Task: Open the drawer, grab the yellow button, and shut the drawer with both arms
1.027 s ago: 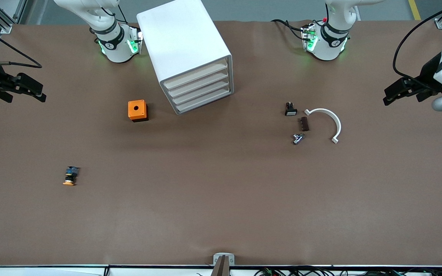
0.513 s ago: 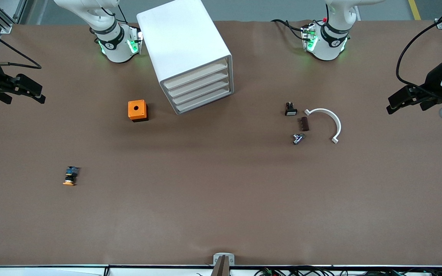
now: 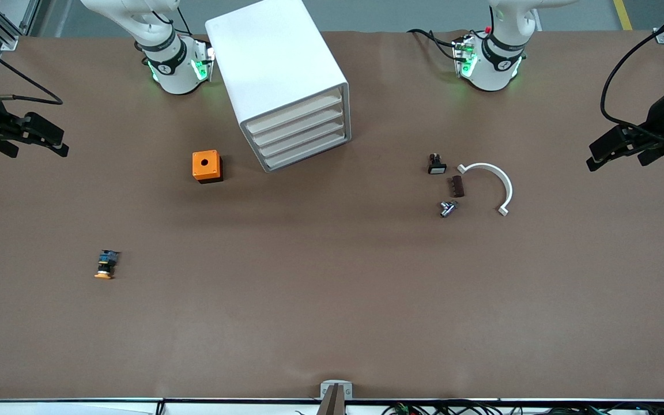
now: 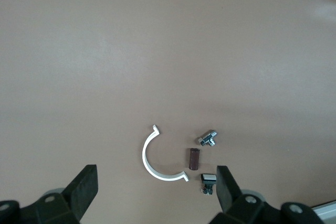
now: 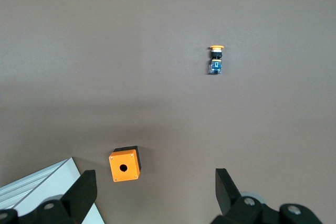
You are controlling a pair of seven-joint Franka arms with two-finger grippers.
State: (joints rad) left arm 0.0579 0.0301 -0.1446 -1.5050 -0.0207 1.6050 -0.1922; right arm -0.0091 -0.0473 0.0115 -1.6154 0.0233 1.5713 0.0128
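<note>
White cabinet untouched: top drawer flush w/ the 3 below it, all fronts shut.

Change over last sec: left gripper has drifted outward toward its own end of the table and a bit down-view; arm now mostly out of frame. Right gripper barely moved, parked over the right arm's end of the table. Nothing on the table shifted.

Jaws: both wide open, empty. Wrist views confirm, fingers spread w/ bare table between; same on right.

Button is NOT in the drawer. Lying on its side on open table, toward right arm's end, nearer the front cam than the orange box, well apart from it. Right wrist cam sees it clearly.

Other bits near left arm's side: white curved clip, brown block, small metal part, black-and-white part.

Read: looks like either pre-start or retreat/reset pose, can't tell which. No arm is near the drawer handle, so the open step is not underway. If left keeps backing off, expect right to lead.
</note>
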